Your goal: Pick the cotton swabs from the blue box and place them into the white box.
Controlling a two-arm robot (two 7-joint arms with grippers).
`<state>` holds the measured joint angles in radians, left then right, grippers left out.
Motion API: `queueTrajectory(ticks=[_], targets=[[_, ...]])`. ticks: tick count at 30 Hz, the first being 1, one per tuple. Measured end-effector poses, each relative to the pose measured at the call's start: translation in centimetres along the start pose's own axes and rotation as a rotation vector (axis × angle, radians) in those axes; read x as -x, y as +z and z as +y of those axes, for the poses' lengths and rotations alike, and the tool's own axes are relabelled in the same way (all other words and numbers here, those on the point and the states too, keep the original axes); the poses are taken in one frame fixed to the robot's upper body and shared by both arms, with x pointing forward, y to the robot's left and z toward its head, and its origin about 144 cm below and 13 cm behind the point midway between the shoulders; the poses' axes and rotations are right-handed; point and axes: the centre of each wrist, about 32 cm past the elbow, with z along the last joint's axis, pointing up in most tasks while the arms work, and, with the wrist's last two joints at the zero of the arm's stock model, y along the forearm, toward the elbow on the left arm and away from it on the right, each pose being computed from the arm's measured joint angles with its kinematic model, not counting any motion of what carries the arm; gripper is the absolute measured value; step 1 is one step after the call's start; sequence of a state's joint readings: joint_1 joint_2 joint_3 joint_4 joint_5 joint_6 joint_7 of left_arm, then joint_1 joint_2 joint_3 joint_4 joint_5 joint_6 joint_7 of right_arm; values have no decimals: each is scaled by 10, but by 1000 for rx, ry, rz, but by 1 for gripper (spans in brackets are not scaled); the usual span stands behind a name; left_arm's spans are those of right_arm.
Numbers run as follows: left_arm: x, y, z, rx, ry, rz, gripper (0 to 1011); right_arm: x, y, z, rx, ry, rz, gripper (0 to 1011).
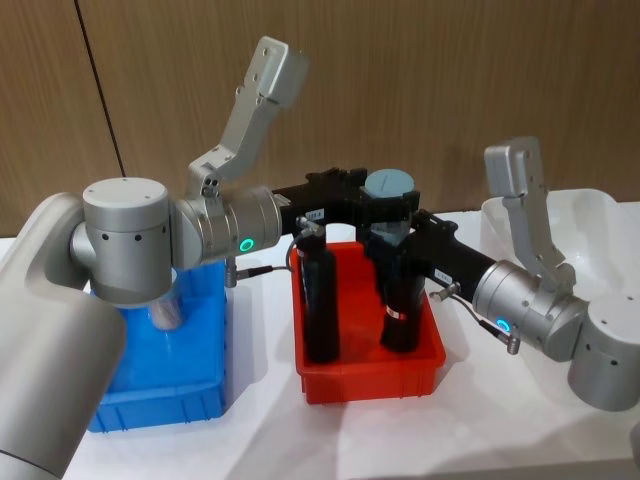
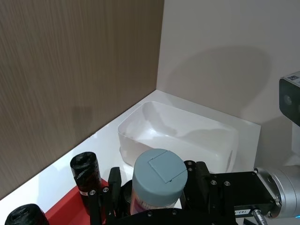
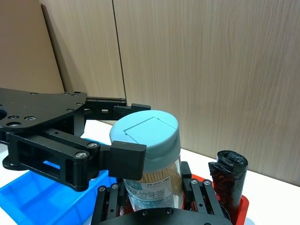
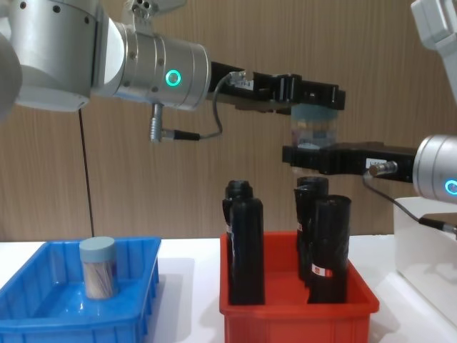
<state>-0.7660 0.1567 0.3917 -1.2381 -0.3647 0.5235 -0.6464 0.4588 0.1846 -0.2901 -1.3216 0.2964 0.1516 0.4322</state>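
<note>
One jar of cotton swabs (image 4: 312, 128), clear with a pale blue lid (image 3: 146, 131), hangs in the air above the red bin. My left gripper (image 4: 312, 100) reaches in from the left and is open around the jar at its lid. From the right, my right gripper (image 4: 312, 156) is shut on the jar's lower body (image 3: 152, 187). A second jar of cotton swabs (image 4: 98, 267) stands upright in the blue box (image 4: 143, 250) at the left. The white box (image 1: 590, 215) sits at the far right, beyond my right arm, and its open inside (image 2: 178, 129) holds nothing.
The red bin (image 1: 370, 375) stands in the middle between the blue and white boxes, with tall black rolls (image 4: 244, 243) upright in it, right below the held jar. A wood-panelled wall runs behind the table.
</note>
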Motion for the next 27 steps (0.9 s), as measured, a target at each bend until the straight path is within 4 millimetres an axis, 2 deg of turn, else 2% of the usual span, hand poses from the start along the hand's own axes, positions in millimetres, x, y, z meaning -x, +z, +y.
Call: queueTrajectory(ticks=[18,27], targets=[[0,0,0,0,0,0,1004,-4,-2,-5,2,-42,-1,661],[0,0,0,0,0,-1,1004,-18,-5,-17,10,-125,-8,661]])
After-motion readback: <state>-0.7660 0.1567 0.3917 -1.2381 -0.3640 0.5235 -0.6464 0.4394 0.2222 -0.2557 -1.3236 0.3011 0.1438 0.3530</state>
